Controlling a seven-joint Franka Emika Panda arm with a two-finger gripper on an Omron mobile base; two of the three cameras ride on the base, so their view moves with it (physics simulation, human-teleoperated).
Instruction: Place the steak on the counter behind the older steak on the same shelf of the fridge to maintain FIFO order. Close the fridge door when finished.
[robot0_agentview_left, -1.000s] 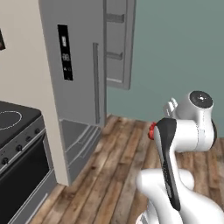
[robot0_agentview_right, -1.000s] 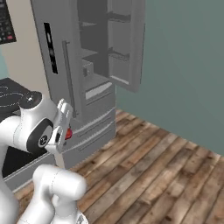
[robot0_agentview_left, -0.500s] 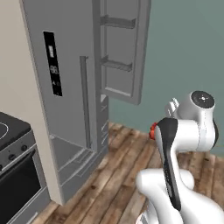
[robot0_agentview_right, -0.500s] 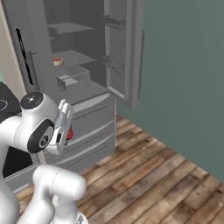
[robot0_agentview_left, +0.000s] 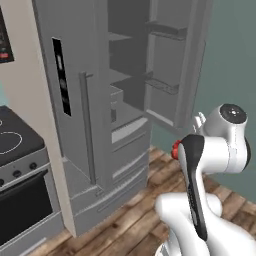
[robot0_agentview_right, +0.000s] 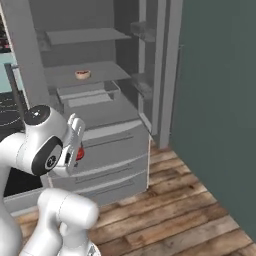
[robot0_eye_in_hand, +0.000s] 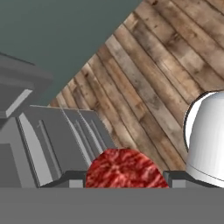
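In the hand view the steak (robot0_eye_in_hand: 126, 168) sits at the bottom centre of the frame, a red marbled piece between the two dark finger tips, and the gripper (robot0_eye_in_hand: 126, 179) is closed on it from both sides. Behind it in that view the wooden floor (robot0_eye_in_hand: 162, 74) runs across the upper right, and the grey drawer fronts of the fridge (robot0_eye_in_hand: 52, 140) fill the lower left. In the right base view the fridge (robot0_agentview_right: 100, 115) stands in the upper left with its right door swung open, and the older steak (robot0_agentview_right: 83, 74) in its tan bowl rests on the shelf (robot0_agentview_right: 100, 72) near the front left part of the panel (it is small there, so I cannot see more detail of it). The white arm rises at the lower left of this view, and a bit of red shows at the hand (robot0_agentview_right: 79, 152), in front of the drawers. In the left base view the fridge (robot0_agentview_left: 75, 125) takes the centre, its left door with the black dispenser panel (robot0_agentview_left: 61, 75) and the right door both open, and the black stovetop (robot0_agentview_left: 15, 140) lies at the left edge.
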